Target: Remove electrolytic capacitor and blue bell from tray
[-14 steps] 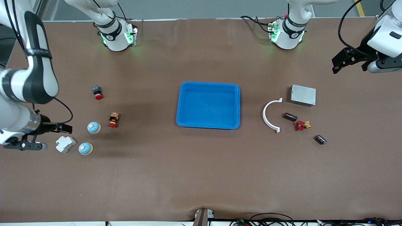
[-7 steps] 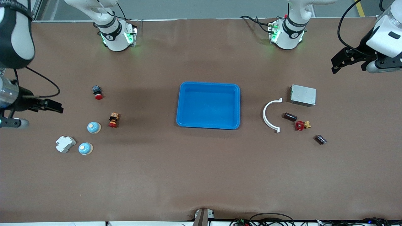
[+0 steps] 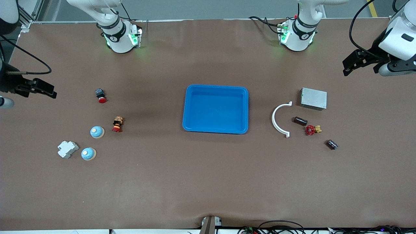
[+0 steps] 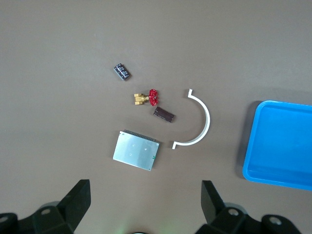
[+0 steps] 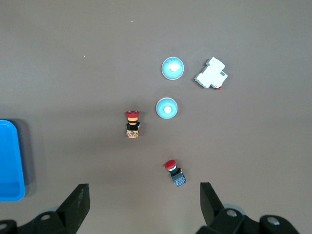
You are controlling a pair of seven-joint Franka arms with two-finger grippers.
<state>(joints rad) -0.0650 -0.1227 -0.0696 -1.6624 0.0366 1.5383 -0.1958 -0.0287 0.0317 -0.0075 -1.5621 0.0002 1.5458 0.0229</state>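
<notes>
- Nearest the front camera at the right arm's end of the table sit a blue bell (image 3: 88,153), dome up, and just beside it a white plastic block (image 3: 67,149).
- A second bell (image 3: 97,132) sits a little farther from the camera, with a red-capped switch (image 3: 117,124) beside it and a small red push button (image 3: 101,95) farther still.
- Toward the left arm's end, a dark capacitor (image 3: 331,144) lies on its side, its long axis running diagonally across the table.
- Farther from the camera lie a red valve (image 3: 312,129) and a second, brown capacitor (image 3: 300,121), also on its side, its axis pointing roughly along the table's length.
- A white curved strip (image 3: 279,119) lies between them and the empty blue tray (image 3: 215,128) at the table's centre; a grey metal box (image 3: 313,98) sits farther off.
- The right gripper (image 5: 144,204) hangs high over the right arm's end, fingers spread wide, holding nothing.
- The left gripper (image 4: 145,202) hangs high over the left arm's end, equally wide open and empty.
</notes>
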